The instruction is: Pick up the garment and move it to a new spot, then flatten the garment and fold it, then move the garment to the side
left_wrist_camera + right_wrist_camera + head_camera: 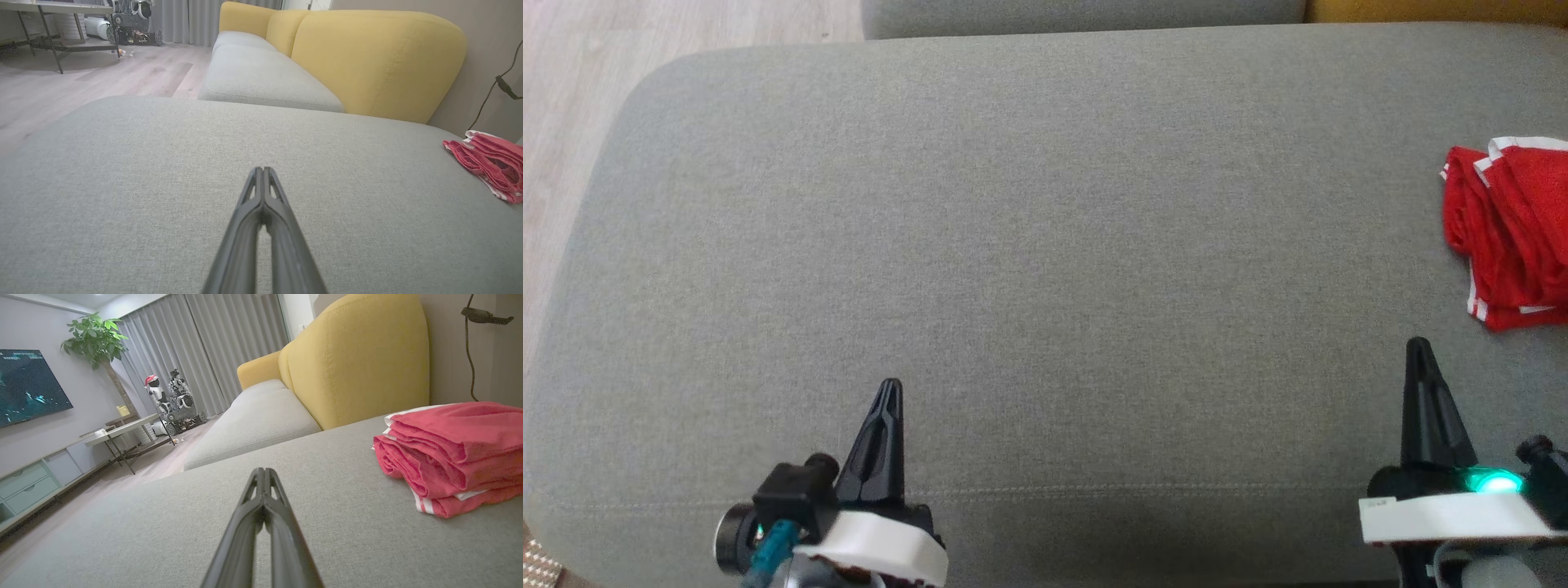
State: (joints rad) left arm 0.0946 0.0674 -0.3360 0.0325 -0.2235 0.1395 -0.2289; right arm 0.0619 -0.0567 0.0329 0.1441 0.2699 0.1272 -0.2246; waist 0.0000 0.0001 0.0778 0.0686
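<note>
A red garment [1511, 233] with white trim lies folded in a small stack at the right edge of the grey cushion [1029, 245]. The right wrist view shows the garment [453, 453] close by on the right, and the left wrist view shows the garment [490, 163] far off at the right edge. My left gripper [890, 385] hovers over the cushion's front left, shut and holding nothing. My right gripper [1419, 343] sits at the front right, shut and empty, a short way in front of and left of the garment. Fingertips meet in both wrist views [261, 169] [261, 470].
The cushion has a rounded left end, with wooden floor [572, 98] beyond it. Yellow sofa backrests [367, 57] and another grey seat [253, 73] stand behind. A cable [470, 355] hangs on the wall. A low table [122, 433] and other robots [171, 400] stand across the room.
</note>
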